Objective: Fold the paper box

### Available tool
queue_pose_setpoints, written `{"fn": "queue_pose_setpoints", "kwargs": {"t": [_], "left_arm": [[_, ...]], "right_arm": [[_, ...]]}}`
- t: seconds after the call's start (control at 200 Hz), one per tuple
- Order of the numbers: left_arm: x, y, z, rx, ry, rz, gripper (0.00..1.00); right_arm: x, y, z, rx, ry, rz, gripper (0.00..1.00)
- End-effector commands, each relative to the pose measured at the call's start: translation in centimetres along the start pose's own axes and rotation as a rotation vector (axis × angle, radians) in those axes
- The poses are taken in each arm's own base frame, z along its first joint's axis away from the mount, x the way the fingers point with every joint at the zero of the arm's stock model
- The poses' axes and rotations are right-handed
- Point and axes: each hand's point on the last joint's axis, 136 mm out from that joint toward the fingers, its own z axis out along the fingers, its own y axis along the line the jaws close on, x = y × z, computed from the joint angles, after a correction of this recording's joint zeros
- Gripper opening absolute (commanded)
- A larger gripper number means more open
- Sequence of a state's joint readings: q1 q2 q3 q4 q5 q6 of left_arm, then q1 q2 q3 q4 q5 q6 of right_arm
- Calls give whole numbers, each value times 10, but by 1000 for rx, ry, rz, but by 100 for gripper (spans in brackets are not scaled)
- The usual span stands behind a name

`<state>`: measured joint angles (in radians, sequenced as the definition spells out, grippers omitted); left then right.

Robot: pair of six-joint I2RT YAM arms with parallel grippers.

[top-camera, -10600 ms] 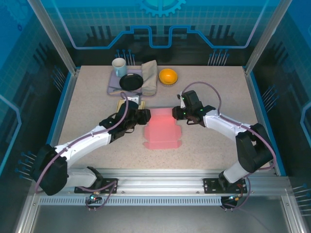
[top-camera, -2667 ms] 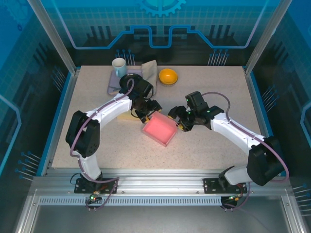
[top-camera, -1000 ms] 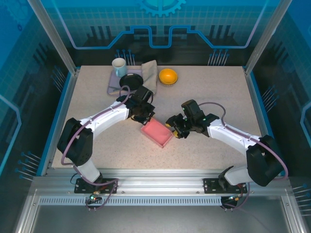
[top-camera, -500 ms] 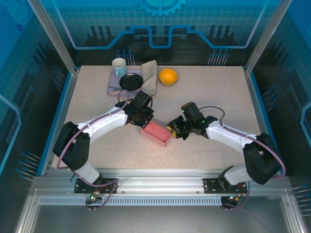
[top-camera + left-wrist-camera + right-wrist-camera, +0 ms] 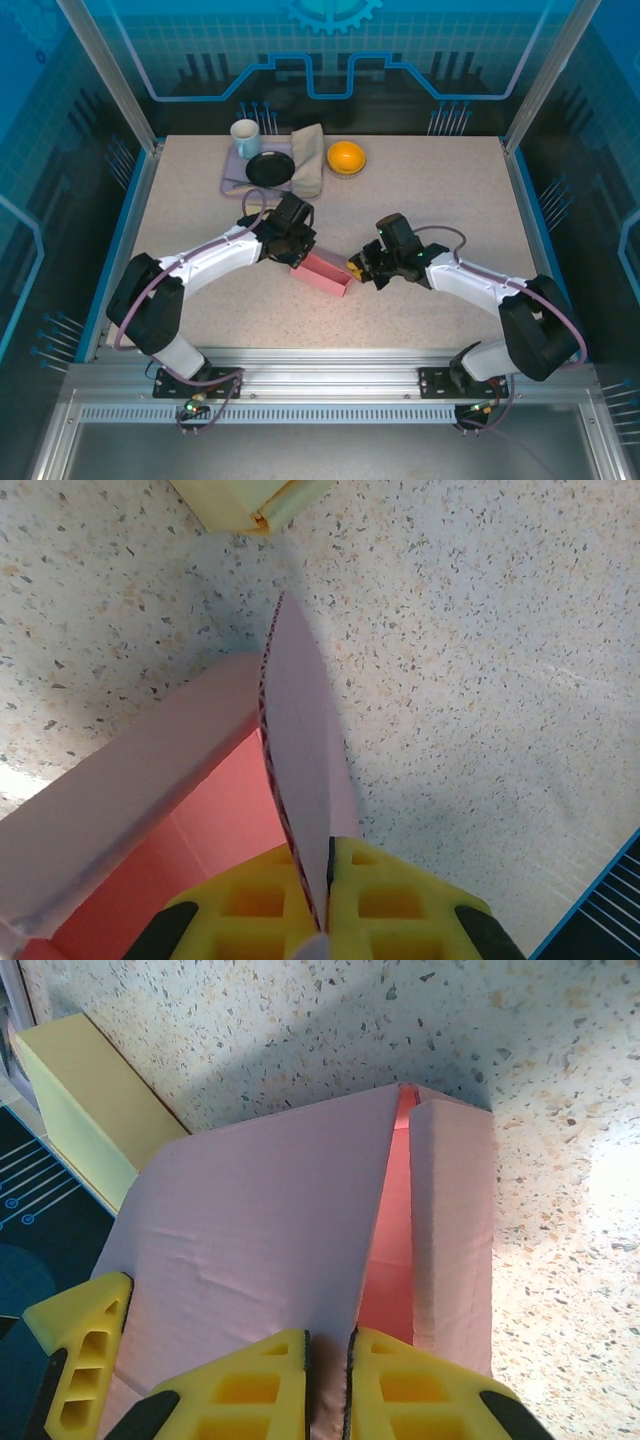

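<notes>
cup [image 5: 245, 137], black plate [image 5: 270, 168], cloth [image 5: 308, 160]: parked along the far side of the worktop [image 5: 450, 220], well apart from the folding, so nothing there gets knocked.
yellow block [image 5: 250, 500]: left lying just beside the box's far corner. Whether it's actually touched by the box can't be told.
left fingers [image 5: 297, 254]: clenched tight on a thin flap [image 5: 300, 740] of the box, seen edge-on in the left wrist view between the yellow tips [image 5: 342, 875]. The flap is stood upright, probably so it can be swung in against the wall next to it.
paper box [image 5: 322, 272]: pink, sat near the middle of the worktop, right between the two arms. Its sides are raised and the red inside can be seen, so it's reckoned half done, with the last panels not yet closed.
orange bowl [image 5: 346, 157]: set at the far side, not part of this.
right fingers [image 5: 358, 268]: pinched on the near edge of the big panel [image 5: 250, 1220], with the yellow tips [image 5: 365, 1360] nearly together around it. A narrower wall [image 5: 452, 1220] is stood just beside that panel, and only a slit of red is left between them.
two-ended hold: likely chosen so the light card is braced from both ends and can't slide or spring back open while a panel gets pushed over.
</notes>
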<state>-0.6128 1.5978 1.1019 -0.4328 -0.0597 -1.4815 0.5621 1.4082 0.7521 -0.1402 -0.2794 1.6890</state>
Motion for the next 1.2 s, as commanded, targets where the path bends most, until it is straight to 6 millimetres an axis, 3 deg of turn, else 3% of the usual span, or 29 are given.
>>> {"fn": "queue_pose_setpoints", "kwargs": {"t": [0.0,0.175,0.22,0.265,0.41,0.515,0.72,0.845,1.05,1.19], "left_arm": [[59,-16,-20,81,208,63,0],[56,-19,-26,76,186,100,0],[55,-20,-29,75,176,119,5],[52,-23,-33,80,165,136,14],[45,-29,-48,95,128,197,62],[33,-31,-62,95,103,229,77],[-4,-30,-88,94,68,258,81],[-25,-28,-87,93,95,276,79],[-27,-42,-53,47,187,340,79],[-25,-39,-29,11,194,338,81]], "right_arm": [[-1,32,-8,-127,-4,-20,1],[-5,31,-13,-133,-18,9,0],[-6,31,-14,-135,-23,10,0],[-7,30,-16,-139,-31,12,0],[-14,24,-21,-144,-59,26,0],[-18,19,-22,-138,-64,31,0],[-23,11,-24,-114,-61,27,0],[-25,8,-26,-98,-56,15,0],[-26,7,-27,-91,-34,15,0],[-24,13,-24,-138,11,69,0]]}}
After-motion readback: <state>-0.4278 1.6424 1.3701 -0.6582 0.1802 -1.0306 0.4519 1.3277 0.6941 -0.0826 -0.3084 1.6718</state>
